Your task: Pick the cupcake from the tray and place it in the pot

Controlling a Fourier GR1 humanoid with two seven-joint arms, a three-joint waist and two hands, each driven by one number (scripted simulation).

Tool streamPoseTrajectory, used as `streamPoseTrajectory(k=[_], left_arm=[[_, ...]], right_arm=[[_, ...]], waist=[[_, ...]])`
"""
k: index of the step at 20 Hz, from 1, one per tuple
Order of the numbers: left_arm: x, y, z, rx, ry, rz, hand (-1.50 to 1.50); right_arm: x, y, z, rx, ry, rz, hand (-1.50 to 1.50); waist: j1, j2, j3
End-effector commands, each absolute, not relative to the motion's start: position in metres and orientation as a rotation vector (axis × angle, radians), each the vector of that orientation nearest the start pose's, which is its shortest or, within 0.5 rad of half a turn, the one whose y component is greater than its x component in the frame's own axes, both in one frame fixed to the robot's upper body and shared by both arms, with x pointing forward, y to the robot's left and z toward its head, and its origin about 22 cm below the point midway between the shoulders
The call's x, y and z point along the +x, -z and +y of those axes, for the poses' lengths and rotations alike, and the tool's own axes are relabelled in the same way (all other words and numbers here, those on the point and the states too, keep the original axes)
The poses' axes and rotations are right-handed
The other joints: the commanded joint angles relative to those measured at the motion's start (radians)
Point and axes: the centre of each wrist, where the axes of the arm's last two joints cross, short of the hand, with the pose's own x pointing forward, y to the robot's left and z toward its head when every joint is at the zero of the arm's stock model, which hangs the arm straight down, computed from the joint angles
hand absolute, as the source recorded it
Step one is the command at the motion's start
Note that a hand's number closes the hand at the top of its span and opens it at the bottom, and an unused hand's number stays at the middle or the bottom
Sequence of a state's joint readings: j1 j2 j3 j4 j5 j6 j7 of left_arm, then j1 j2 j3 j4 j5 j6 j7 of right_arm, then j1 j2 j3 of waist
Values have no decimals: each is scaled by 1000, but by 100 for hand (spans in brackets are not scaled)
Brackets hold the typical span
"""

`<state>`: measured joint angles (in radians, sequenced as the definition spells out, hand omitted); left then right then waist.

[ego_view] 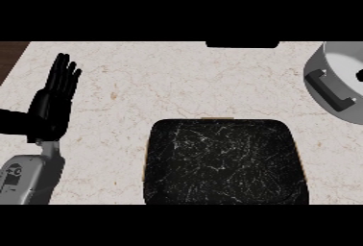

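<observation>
A view looking steeply down onto a pale, cream-coloured marble counter (212,81) with faint tan veins.

At the left side, the robot's left hand (53,103) shows as a black hand held flat and open, its fingers straight, close together and pointing toward the far edge of the counter. It holds nothing and touches nothing. Below it, a grey forearm (25,178) comes in from the lower left corner.

In the lower middle lies a tray (223,161). It is square with rounded corners, black with thin white marbling, and a narrow tan rim shows along its far and right edges. Its near edge is cut off by the lower limit of the view. Nothing can be seen resting on its surface; the cupcake named in the task does not appear on the tray or anywhere else in view.

At the upper right, well apart from the tray, stands a grey metal pot (333,81), partly cut off by the right edge. A dark handle (330,91) sits on the side that faces the tray. The inside of the pot looks light grey, and a small dark shape shows at the very right edge within it; what that shape is cannot be told.

At the far edge of the counter, in the upper middle, a dark rectangular object (242,44) shows only in part.

The robot's right hand does not appear.
</observation>
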<state>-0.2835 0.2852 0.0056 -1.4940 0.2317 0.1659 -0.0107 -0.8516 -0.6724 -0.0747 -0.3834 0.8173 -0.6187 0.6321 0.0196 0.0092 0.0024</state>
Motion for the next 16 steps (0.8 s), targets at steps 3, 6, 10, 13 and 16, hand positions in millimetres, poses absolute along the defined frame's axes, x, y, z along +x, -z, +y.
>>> streamPoseTrajectory(k=[3, 6, 10, 13, 16], left_arm=[[314, -80, 252, 71, -29, -1785, 0], [309, -80, 267, 90, -22, -1777, 0], [306, -82, 256, 86, -29, -1781, 0], [311, -76, 256, 74, -42, -1772, 0], [304, -76, 259, 68, -43, -1777, 0]], right_arm=[[373, -82, -448, -1391, 55, -845, -150], [386, -85, -432, -1362, -20, -932, -150], [386, -99, -441, -1427, 55, -1092, -150], [398, -104, -422, -1387, 204, -1201, -150], [397, -102, -423, -1382, 369, -1201, -150]], waist=[[-3, 3, 1], [2, -1, 0], [13, 2, 1], [1, 0, 0], [7, 0, 0]])
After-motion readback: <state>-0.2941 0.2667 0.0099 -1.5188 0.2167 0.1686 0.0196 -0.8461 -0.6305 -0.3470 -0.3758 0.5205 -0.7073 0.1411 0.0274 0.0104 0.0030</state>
